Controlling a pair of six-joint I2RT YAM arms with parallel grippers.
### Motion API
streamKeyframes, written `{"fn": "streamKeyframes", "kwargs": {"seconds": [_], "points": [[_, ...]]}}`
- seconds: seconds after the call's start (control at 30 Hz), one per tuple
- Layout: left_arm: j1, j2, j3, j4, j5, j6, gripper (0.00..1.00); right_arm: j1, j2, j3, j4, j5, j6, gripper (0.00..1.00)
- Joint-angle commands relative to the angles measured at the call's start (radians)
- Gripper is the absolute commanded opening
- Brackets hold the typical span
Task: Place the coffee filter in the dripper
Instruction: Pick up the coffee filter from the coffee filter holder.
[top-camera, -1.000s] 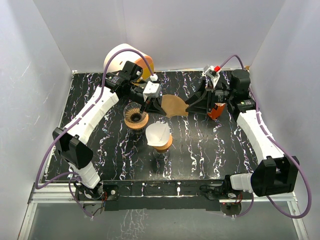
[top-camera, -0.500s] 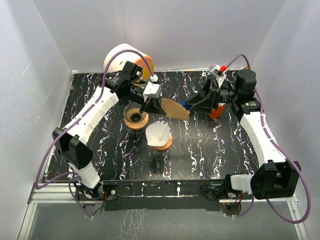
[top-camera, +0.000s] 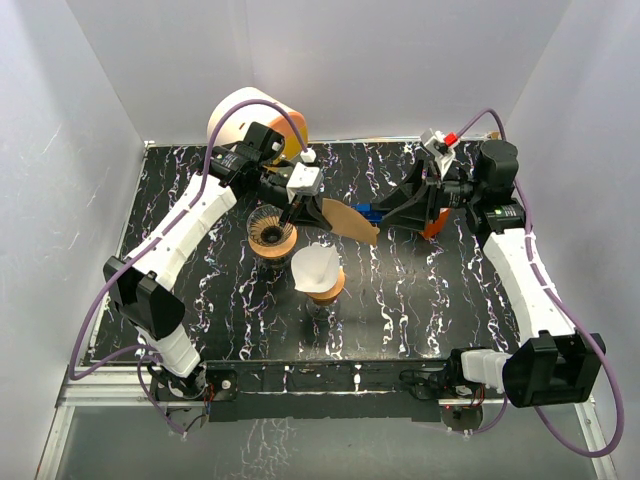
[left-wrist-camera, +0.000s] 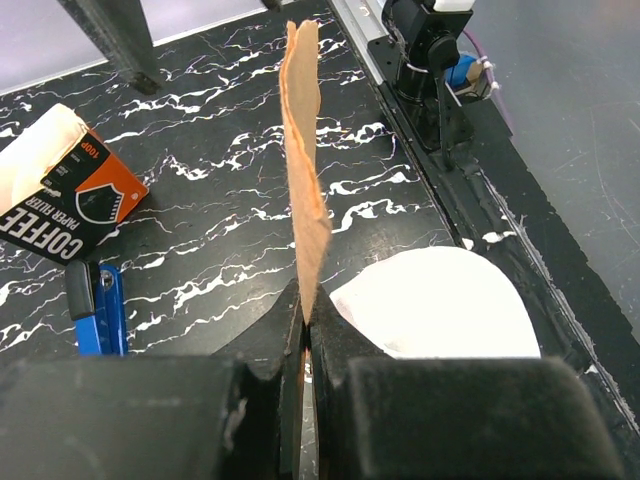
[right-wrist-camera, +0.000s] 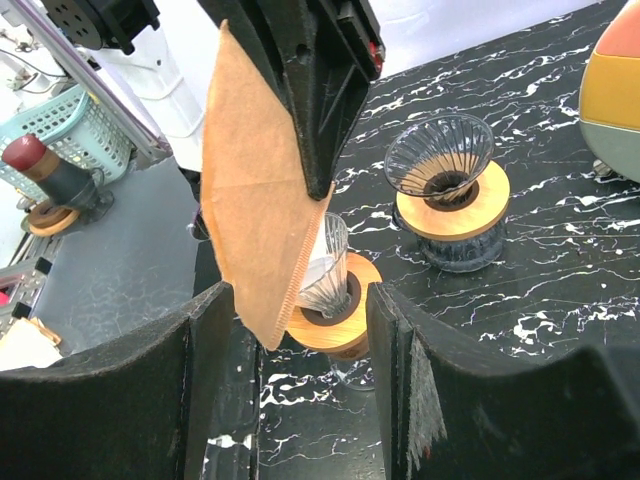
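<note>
Two drippers (top-camera: 270, 232) (top-camera: 322, 287), two filters (top-camera: 352, 221) (top-camera: 316, 264), one filter box (left-wrist-camera: 75, 205).

The brown filter (left-wrist-camera: 305, 180) is thin matt paper, with a rough crimped seam on one edge. The table (top-camera: 420, 290) has a smooth, slightly glossy black top with white veins. One dripper (right-wrist-camera: 440, 165) is clear ribbed glass on a smooth wooden ring. The left gripper (left-wrist-camera: 305, 315) looks like matt black plastic.
</note>
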Motion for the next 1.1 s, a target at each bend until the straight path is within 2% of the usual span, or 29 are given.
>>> {"fn": "streamKeyframes", "kwargs": {"seconds": [0.0,0.3,1.07], "points": [[-0.005,-0.053,-0.009,0.049,0.009,-0.052,0.0,-0.005,-0.036,-0.001,0.012,-0.032,0.007,0.54],[-0.005,-0.048,-0.008,0.095,0.007,-0.122,0.0,-0.001,-0.041,-0.033,0.01,-0.008,0.001,0.54],[-0.004,-0.041,-0.012,0.1,0.027,-0.134,0.0,0.035,-0.002,-0.021,0.002,0.063,-0.002,0.48]]}}
